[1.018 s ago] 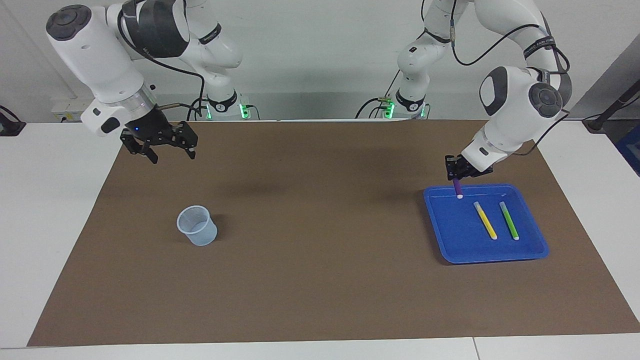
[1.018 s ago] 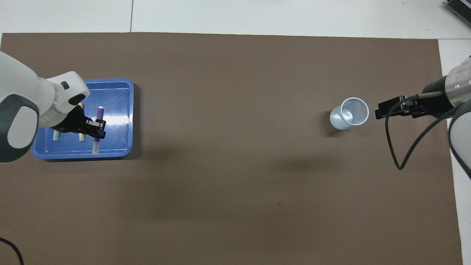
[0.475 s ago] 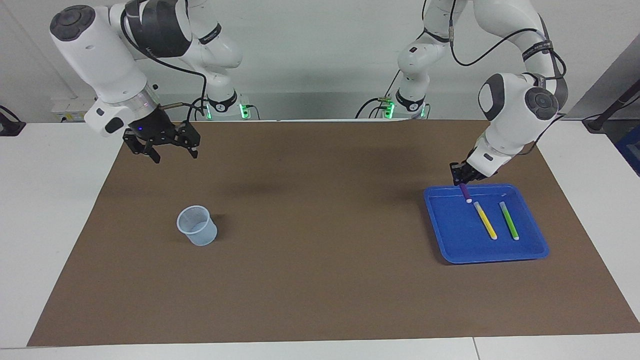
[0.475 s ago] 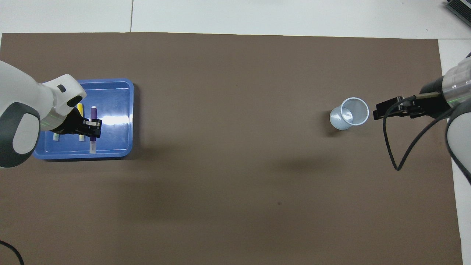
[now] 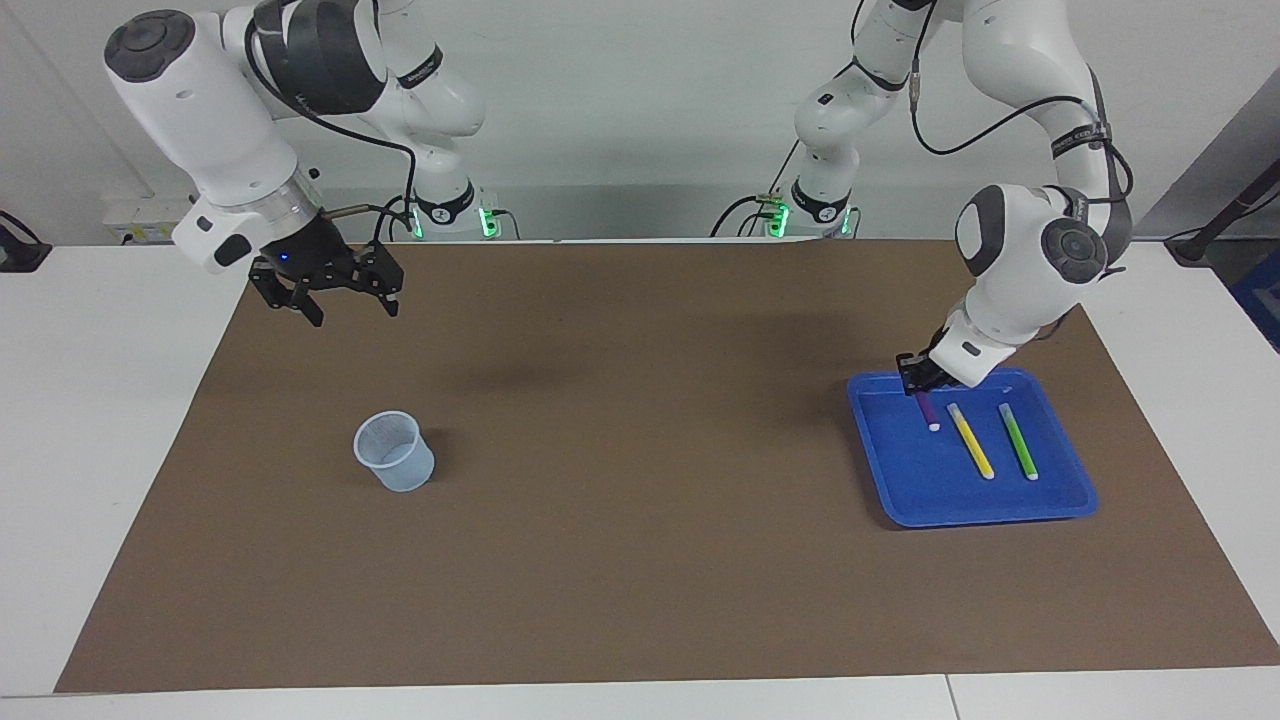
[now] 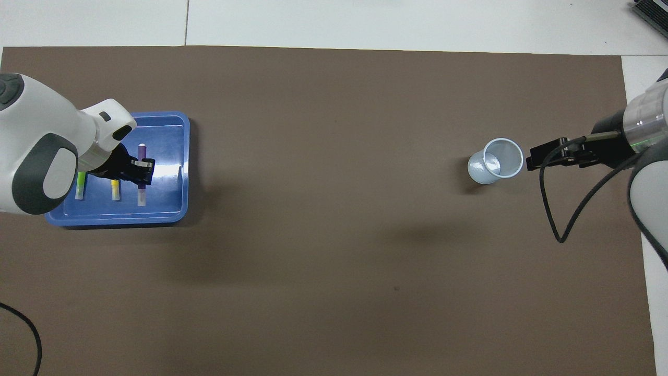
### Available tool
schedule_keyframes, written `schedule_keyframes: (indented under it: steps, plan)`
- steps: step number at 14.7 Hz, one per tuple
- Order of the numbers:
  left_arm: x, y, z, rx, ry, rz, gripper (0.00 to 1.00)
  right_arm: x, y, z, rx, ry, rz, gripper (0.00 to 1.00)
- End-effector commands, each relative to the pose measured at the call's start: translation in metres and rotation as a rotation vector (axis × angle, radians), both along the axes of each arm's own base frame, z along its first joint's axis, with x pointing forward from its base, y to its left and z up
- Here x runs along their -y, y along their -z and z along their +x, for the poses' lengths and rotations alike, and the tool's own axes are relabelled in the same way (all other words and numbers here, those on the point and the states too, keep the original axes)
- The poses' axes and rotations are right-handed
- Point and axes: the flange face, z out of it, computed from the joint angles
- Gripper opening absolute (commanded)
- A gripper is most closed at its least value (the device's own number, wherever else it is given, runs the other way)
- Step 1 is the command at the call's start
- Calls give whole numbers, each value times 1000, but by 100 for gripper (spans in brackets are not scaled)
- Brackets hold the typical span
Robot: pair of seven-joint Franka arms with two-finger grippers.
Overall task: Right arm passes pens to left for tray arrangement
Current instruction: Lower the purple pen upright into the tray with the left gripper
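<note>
Since the earlier frames, the purple marker pen with a white tip (image 5: 928,411) has been lowered from a nearly level pose higher up to a position still above the shallow bright-blue plastic tray (image 5: 905,470); in the facing view it is held by the left end effector (image 5: 917,384), whose fingers are closed on it. It is lined up beside the yellow marker pen (image 5: 970,440) and the green marker pen (image 5: 1018,441), which lie flat in the tray at the left arm's end of the worktop. The purple pen does not yet rest on the tray floor. The right end effector (image 5: 345,300) is seen empty and spread open, waiting over the brown mat, with the small translucent plastic cup (image 5: 394,451) standing apart from it.

In the overhead view, the purple pen (image 6: 141,175) is shown parallel to the yellow (image 6: 115,189) and green (image 6: 80,185) pens. The last placement is judged nearly done, with the final lowering and the release left.
</note>
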Motion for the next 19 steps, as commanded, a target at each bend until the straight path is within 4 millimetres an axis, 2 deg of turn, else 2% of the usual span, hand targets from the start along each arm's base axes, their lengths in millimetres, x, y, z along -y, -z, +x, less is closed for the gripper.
schedule_keyframes:
  steps: [1, 5, 9, 19]
  plan:
    - [-6, 17, 27, 7, -11, 16, 0, 2, -1, -6, -6, -15, -25, 100]
    - [4, 35, 28, -14, -40, 12, 0, 2, -1, -6, -6, -15, -25, 100]
    - [4, 52, 21, -30, -79, 31, 0, 1, -1, -6, -5, -17, -25, 100]
    - [4, 78, 14, 13, -69, 60, 0, 1, 0, -6, -5, -16, -25, 100]
